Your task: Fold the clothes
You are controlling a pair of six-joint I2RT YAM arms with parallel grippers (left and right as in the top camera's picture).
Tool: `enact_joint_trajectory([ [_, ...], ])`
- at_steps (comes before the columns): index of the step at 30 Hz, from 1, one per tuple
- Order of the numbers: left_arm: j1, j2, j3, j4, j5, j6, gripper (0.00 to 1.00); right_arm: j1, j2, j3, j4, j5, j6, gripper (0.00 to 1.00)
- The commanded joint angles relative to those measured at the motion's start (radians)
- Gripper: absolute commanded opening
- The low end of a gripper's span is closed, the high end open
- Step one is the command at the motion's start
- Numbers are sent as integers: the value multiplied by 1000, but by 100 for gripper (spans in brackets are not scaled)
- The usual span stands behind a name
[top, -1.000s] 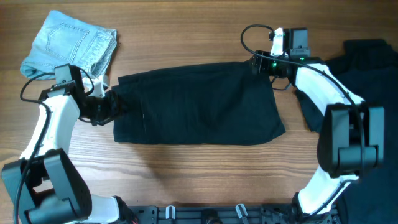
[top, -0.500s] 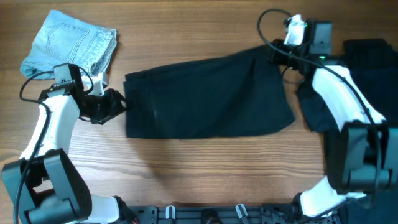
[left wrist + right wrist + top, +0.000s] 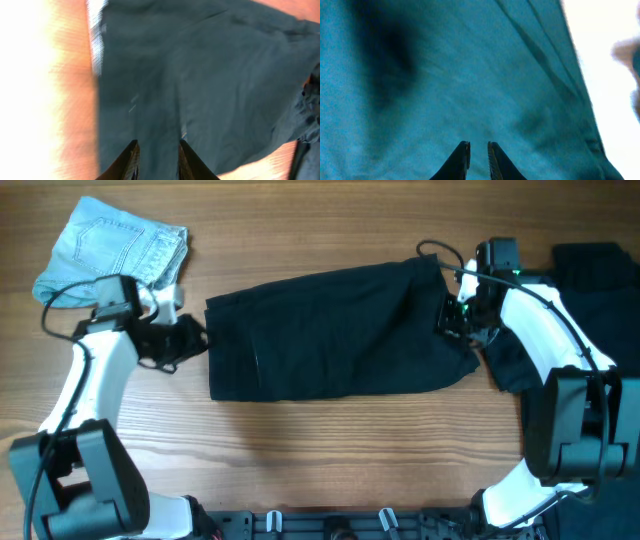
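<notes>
Nearest, bare wooden desk [image 3: 330,455] runs across the 6 o'clock side. Just beyond it the black garment [image 3: 330,330] lies spread flat at the centre, its long axis running from 9 to 3 o'clock, with the 3 o'clock end rumpled. At its 9 o'clock edge sits the left end effector [image 3: 195,338]; its fingers [image 3: 131,159] stand slightly apart with a clear gap, above the cloth and holding nothing. At the garment's 3 o'clock end the right end effector [image 3: 455,320] presses close over the fabric; its fingertips [image 3: 462,159] are almost together, and I cannot tell whether any cloth is pinched. Farther off, a heap of more black fabric [image 3: 610,265] lies at 2 o'clock, and the folded light-blue denim garment [image 3: 115,250] rests at 10 o'clock, apart from the spread garment.
</notes>
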Motion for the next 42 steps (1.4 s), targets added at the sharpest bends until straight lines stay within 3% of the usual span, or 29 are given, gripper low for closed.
enact_joint_trajectory([
  [1, -111, -4, 14, 94, -27, 12, 25, 1, 21, -140, 43, 85, 90, 15],
  [3, -161, 19, 14, 131, -99, 11, 27, -4, 21, -224, 64, 185, 218, 10],
  [5, -185, 49, 14, 148, -129, 12, 33, -20, 21, -282, 76, 245, 259, 9],
  [7, -201, 101, 14, 150, -173, 11, 33, -74, 17, -300, 4, 249, 306, 4],
  [9, -201, 123, 14, 151, -177, 11, 44, -106, -5, -277, -55, 204, 285, 4],
  [11, -201, 129, 14, 163, -184, 11, 45, -114, -71, -206, -118, 146, 191, 5],
  [12, -201, 130, 14, 173, -184, 11, 44, -112, -113, -169, -126, 101, 124, 11],
  [14, -203, 135, 14, 192, -161, 6, 36, -106, -235, -98, -76, -40, 25, 37],
  [17, -226, 151, 14, 213, -116, 8, 33, -103, -254, -105, 46, -64, 33, 38],
  [18, -241, 168, 14, 231, -116, 8, 31, -102, -236, -120, 95, -64, 60, 37],
  [22, -283, 271, 14, 333, -142, 6, 23, -72, -66, -149, 182, -64, 133, 14],
  [24, -282, 306, 14, 390, -237, -43, 19, -56, 51, -149, 174, -40, 142, 4],
  [25, -279, 308, 14, 403, -307, -85, 19, -56, 101, -149, 142, 45, 193, 4],
  [27, -261, 307, 14, 441, -390, -161, 23, -69, 168, -148, 47, 269, 317, 4],
  [31, -220, 287, 17, 514, -251, -205, 26, -112, 140, -110, -95, 416, 339, 4],
  [33, -218, 280, 30, 512, -229, -205, 31, -113, 83, -60, -116, 365, 256, 5],
  [36, -218, 231, 49, 484, -151, -205, 53, -113, -20, 1, -94, 139, 50, 20],
  [38, -218, 146, 55, 436, -126, -205, 56, -110, -93, 4, -25, -100, -90, 26],
  [40, -219, 59, 55, 336, -126, -205, 59, -93, -111, 4, 32, -182, -65, 25],
  [42, -219, 14, 55, 188, -127, -204, 60, -61, -74, -5, 66, -87, 4, 25],
])
